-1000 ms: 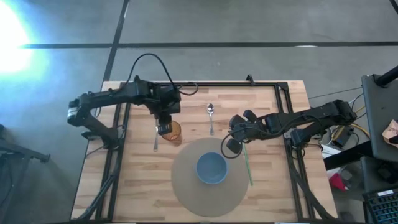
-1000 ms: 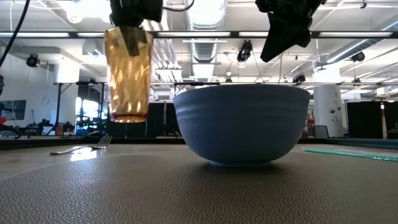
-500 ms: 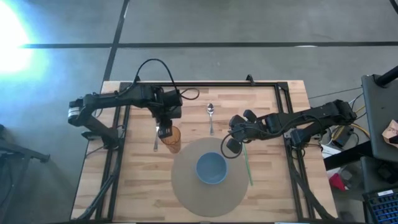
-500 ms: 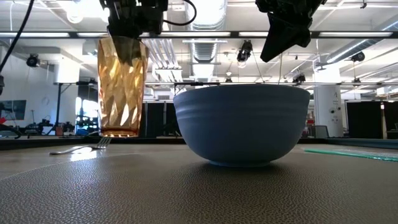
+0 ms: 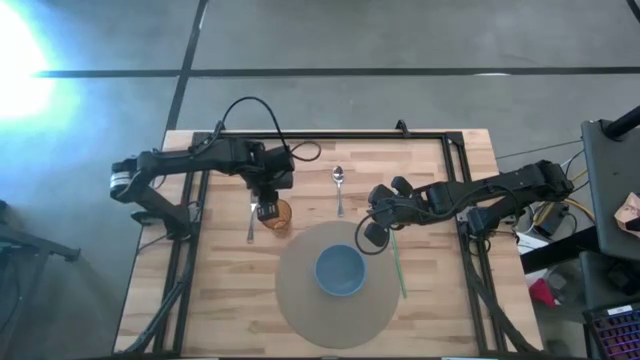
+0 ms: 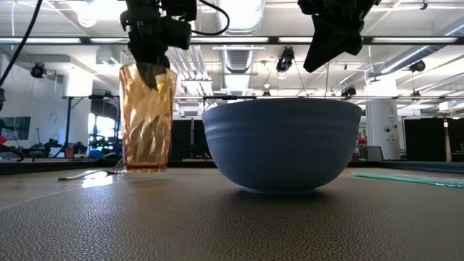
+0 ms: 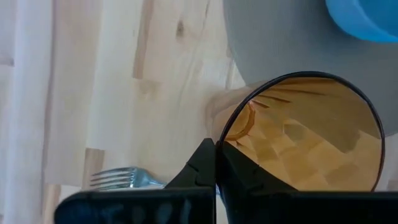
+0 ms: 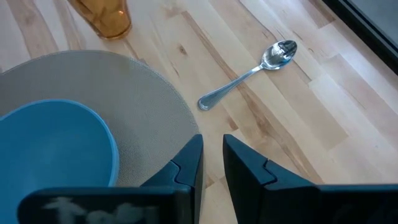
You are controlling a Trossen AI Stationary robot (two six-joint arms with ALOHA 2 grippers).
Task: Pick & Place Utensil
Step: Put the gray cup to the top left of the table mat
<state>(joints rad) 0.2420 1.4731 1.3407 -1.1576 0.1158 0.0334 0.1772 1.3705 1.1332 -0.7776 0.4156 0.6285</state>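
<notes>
Left tool (image 6: 152,69) pinching amber glass (image 6: 148,119) rim beside blue bowl (image 6: 283,145).

I can't read any text, label, brand, number or sign in any of my camera views.
</notes>
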